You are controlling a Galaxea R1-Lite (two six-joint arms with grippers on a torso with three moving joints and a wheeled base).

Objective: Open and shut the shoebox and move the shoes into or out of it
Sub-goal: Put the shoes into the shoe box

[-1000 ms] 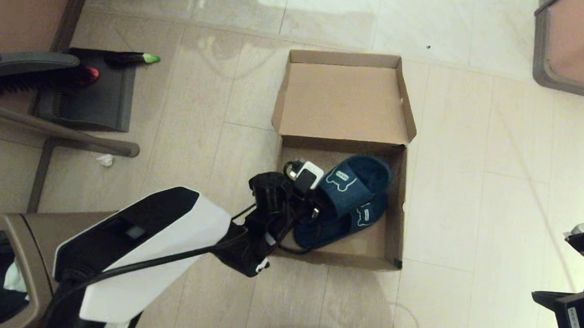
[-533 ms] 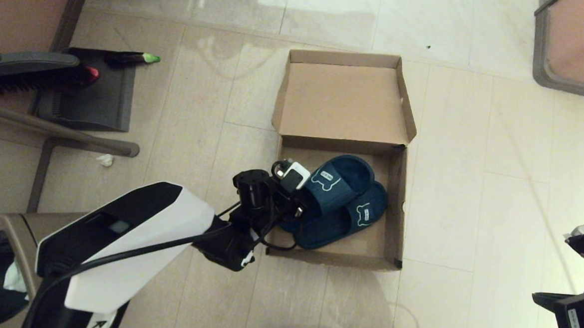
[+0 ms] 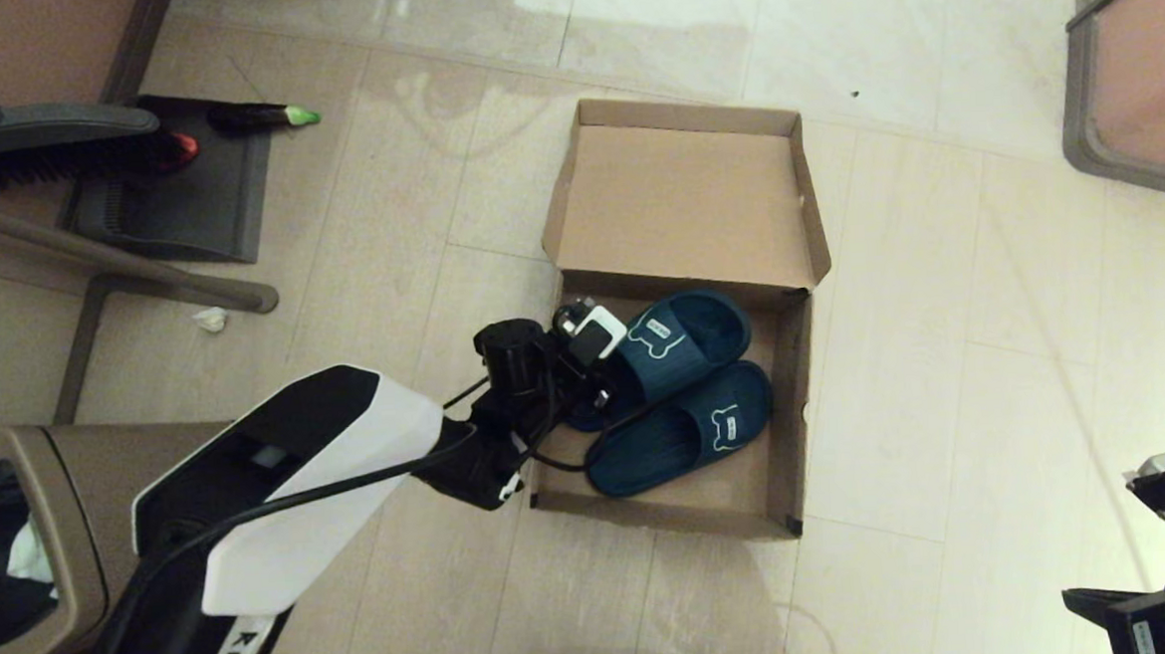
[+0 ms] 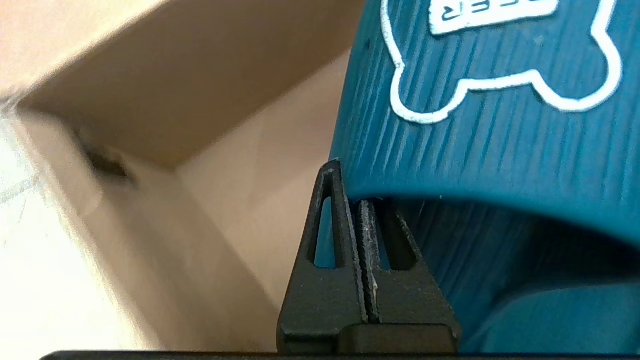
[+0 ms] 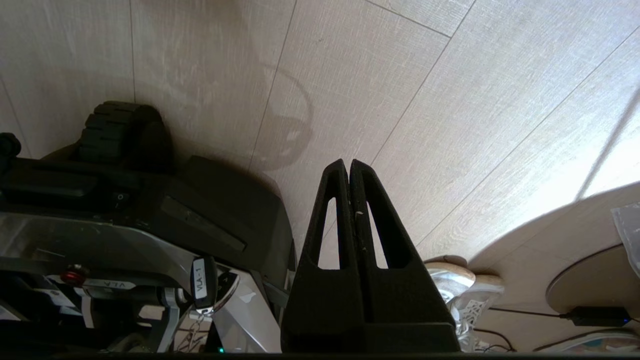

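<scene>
The brown shoebox (image 3: 792, 406) lies open on the floor, its lid (image 3: 681, 202) folded flat away from me. Both teal shoes are inside it, side by side. The farther shoe (image 3: 691, 333) has my left gripper (image 4: 350, 187) shut on the edge of its strap (image 4: 490, 150), one finger outside and one under it. That gripper reaches in over the box's left wall. The nearer shoe (image 3: 683, 429) lies free on the box floor. My right gripper (image 5: 349, 166) is shut on nothing, parked high above the floor at the right.
A brown bin (image 3: 16, 556) stands at the lower left beside my left arm (image 3: 331, 470). A dustpan (image 3: 177, 199) and brush (image 3: 45, 146) lie at the upper left, with a paper scrap (image 3: 210, 320) nearby. Furniture (image 3: 1138, 89) is at the upper right.
My left gripper has carried the held shoe off the other one, toward the box's far left corner. It now rests beside the nearer shoe. The right arm has kept still.
</scene>
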